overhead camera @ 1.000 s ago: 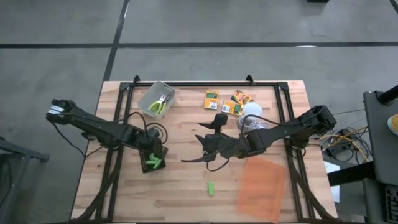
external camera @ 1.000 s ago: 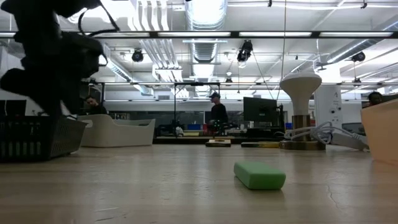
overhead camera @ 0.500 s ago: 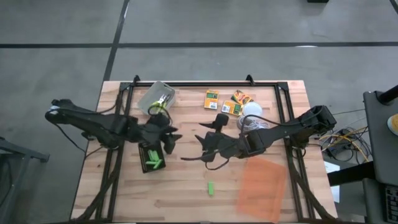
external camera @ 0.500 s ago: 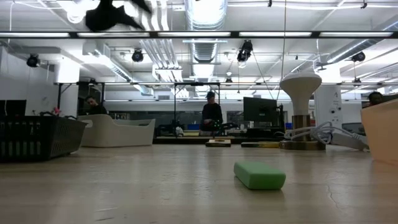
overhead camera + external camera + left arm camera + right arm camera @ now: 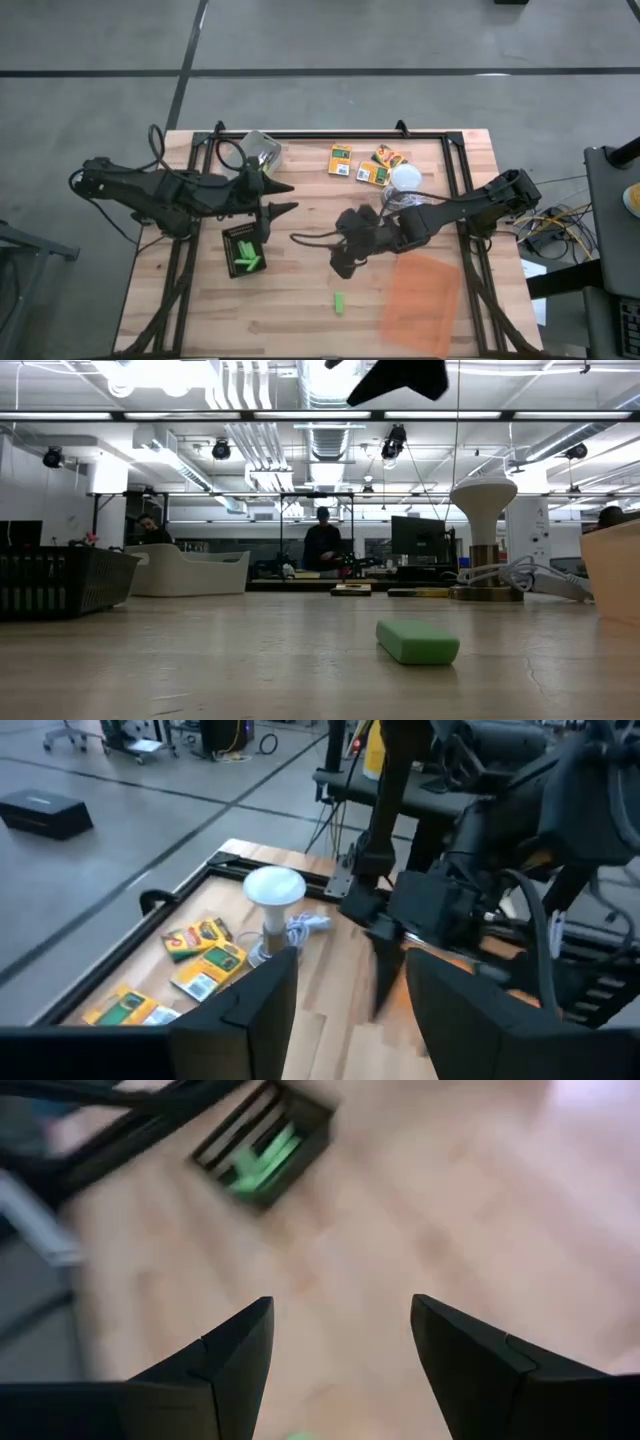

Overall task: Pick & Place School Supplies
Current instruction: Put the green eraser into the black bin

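two matte black jointed arms, dark tapered fingers [image 5: 230, 1370].

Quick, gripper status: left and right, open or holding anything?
Left gripper: open, empty, above the table beside the black tray.
Right gripper: open, empty, mid-table.

Overhead view straight down; low view level across the table [image 5: 200, 660] — both share the green stick [image 5: 340, 302].

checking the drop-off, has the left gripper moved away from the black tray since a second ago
Yes. The left gripper, open and empty, was over the black tray and now sits beyond it, toward the table's far edge and middle.
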Controlling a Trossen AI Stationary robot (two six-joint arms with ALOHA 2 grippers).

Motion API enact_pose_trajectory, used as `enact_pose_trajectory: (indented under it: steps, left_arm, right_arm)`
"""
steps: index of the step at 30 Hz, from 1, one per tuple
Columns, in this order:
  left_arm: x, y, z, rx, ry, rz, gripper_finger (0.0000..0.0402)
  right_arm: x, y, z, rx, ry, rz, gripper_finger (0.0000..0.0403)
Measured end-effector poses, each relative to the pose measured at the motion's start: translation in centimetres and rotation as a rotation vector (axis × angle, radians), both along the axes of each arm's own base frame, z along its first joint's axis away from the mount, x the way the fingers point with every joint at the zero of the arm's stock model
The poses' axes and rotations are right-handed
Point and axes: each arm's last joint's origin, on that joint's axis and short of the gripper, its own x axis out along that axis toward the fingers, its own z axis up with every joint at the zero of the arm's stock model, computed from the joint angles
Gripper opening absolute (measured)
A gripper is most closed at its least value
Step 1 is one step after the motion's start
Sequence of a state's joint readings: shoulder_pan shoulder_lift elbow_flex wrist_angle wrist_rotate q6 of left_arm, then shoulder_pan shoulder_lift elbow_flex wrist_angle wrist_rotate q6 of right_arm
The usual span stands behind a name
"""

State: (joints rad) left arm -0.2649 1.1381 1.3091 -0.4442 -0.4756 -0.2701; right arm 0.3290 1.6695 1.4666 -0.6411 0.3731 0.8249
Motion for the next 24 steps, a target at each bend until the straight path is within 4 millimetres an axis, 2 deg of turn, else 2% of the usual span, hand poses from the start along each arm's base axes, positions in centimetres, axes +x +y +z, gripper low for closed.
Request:
enact_pose_trajectory:
  steps: [4,7,13,19,24]
  left_arm:
    - [0.2,0.0,-0.4,0.021,0.019,0.012,0.0193]
    - [0.5,0.0,-0.6,0.050,0.037,0.009,0.0193]
    - [0.5,-0.1,-0.6,0.071,0.043,0.005,0.0192]
    - [0.2,0.0,-0.5,0.105,0.045,-0.009,0.0193]
    - [-0.1,0.0,-0.1,0.136,0.038,-0.020,0.0193]
  right_arm:
    - [0.1,0.7,-0.4,0.315,0.049,-0.022,0.0232]
    - [0.3,1.2,-1.1,0.450,0.092,-0.088,0.0229]
    - [1.3,2.4,-3.7,0.576,0.163,-0.251,0.0228]
    - [2.1,4.5,-7.1,0.646,0.273,-0.306,0.0228]
    - [2.2,6.2,-9.1,0.714,0.344,-0.372,0.0228]
